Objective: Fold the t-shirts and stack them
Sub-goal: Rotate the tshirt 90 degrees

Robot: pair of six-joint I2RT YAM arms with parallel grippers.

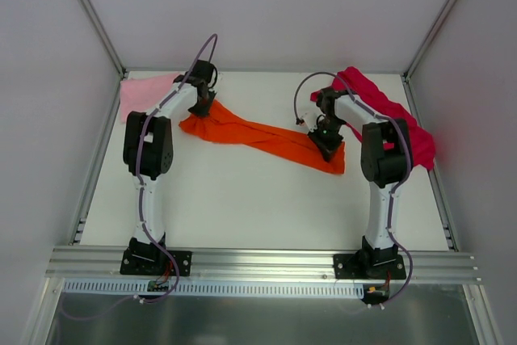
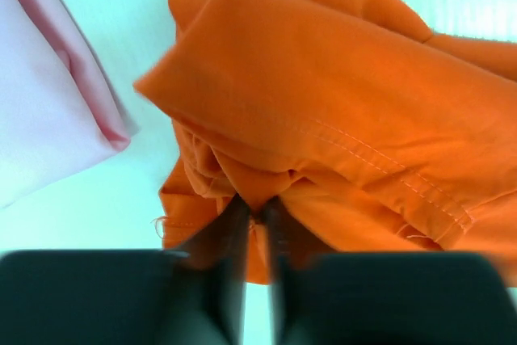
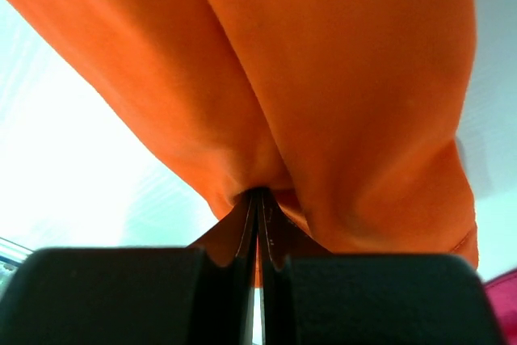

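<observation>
A robotics lab cell: a white table (image 1: 242,208) walled by plain grey panels (image 1: 266,6) in aluminium framing (image 1: 89,10).

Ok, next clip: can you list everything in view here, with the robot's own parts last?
orange t-shirt: one, bright orange, stretched in a twisted band across the middle of the table
pink t-shirt: one, light pink, far left corner
magenta t-shirt: one, magenta, bunched along the far right edge
table: one, white, under everything
frame rail: one, silver metal, near edge
walls: white panels, around the table
left arm: one, white and black, base on the rail's left
right arm: one, white and black, base on the rail's right
left claw: one, black, shut on the orange t-shirt's left end
right claw: one, black, shut on its right end
</observation>
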